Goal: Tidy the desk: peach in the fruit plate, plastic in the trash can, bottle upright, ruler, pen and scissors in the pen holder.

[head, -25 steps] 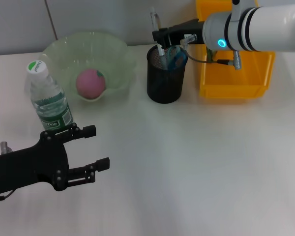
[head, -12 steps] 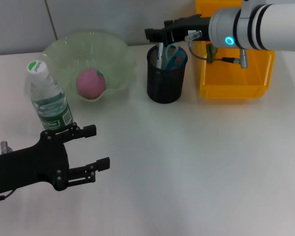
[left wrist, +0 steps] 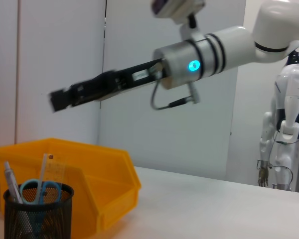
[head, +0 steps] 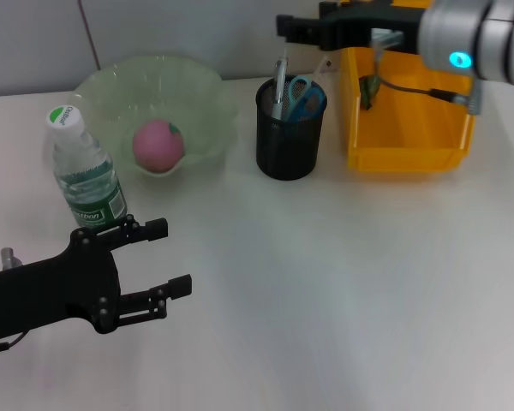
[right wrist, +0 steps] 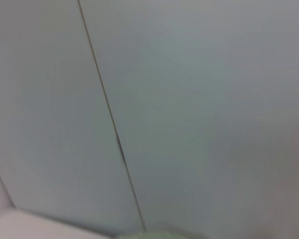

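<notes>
Pen holder (head: pixel 289 141) sits below right gripper (head: pixel 284 26)

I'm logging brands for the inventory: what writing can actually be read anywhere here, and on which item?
Bottle cap: white lettering on green, too small to read.
Bottle's green label: print partly readable, ending in "bon".
Ruler in the pen holder: only tick marks, no legible numbers.
Nothing else carries legible text.

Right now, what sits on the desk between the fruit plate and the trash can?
The head view shows the black mesh pen holder between the fruit plate and the trash can, apart from both, holding scissors and a pen.
</notes>
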`<state>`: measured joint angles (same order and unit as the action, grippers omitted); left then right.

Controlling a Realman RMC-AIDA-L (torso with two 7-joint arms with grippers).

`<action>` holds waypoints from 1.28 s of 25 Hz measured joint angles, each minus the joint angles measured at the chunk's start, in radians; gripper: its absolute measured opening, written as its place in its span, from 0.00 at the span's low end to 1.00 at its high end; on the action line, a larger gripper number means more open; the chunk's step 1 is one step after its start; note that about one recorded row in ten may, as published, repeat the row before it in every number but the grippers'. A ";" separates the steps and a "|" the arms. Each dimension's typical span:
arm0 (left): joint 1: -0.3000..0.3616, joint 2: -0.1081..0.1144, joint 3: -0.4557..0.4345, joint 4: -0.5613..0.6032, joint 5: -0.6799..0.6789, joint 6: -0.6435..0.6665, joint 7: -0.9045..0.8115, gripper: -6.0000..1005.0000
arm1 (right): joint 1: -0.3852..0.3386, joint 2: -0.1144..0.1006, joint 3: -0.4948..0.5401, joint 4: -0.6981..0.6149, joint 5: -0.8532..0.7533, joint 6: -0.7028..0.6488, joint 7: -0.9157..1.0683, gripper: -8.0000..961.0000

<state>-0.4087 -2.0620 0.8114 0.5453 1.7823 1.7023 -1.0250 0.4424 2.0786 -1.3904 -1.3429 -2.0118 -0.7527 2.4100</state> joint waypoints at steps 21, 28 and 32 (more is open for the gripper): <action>-0.013 -0.001 0.001 -0.027 -0.002 0.033 -0.007 0.80 | -0.030 -0.117 0.587 0.653 0.349 -0.940 -0.806 0.76; -0.068 0.004 0.010 -0.101 0.024 -0.032 -0.018 0.80 | -0.018 -0.086 0.581 0.711 0.209 -0.965 -0.970 0.76; -0.075 0.003 0.011 -0.109 0.047 -0.030 -0.039 0.80 | -0.024 -0.073 0.570 0.746 0.181 -0.974 -1.055 0.75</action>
<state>-0.4840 -2.0588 0.8222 0.4363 1.8296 1.6725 -1.0636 0.4187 2.0060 -0.8203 -0.5966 -1.8305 -1.7263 1.3550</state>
